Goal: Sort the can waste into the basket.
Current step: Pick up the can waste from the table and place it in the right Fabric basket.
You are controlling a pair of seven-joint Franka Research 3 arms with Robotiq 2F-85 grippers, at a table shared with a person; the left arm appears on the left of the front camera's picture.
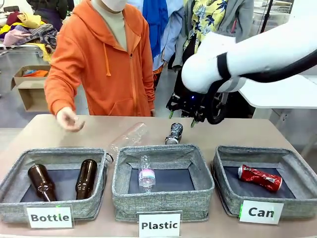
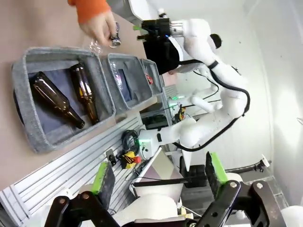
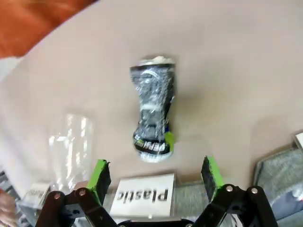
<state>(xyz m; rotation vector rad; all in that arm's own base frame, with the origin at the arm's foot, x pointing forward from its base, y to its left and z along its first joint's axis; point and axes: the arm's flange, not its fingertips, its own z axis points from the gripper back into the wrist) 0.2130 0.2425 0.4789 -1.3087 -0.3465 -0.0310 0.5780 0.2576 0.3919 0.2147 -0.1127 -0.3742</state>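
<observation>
A crushed black-and-silver can (image 1: 174,133) lies on the tan table just behind the middle basket. In the right wrist view this can (image 3: 153,113) lies lengthwise a little beyond my right gripper (image 3: 156,174), whose green-padded fingers stand open and hold nothing. From the front, the right gripper (image 1: 184,117) hangs just above and behind that can. A shiny red crushed can (image 1: 260,177) rests inside the grey basket (image 1: 220,173) labelled "Can". My left gripper (image 2: 158,172) is open and holds nothing, far back from the table.
A clear plastic bottle (image 1: 130,136) lies on the table left of the black can. The "Plastic" basket (image 1: 163,201) holds another clear bottle, the "Bottle" basket (image 1: 10,186) two brown bottles. The person's hand (image 1: 69,120) hovers over the table's far left.
</observation>
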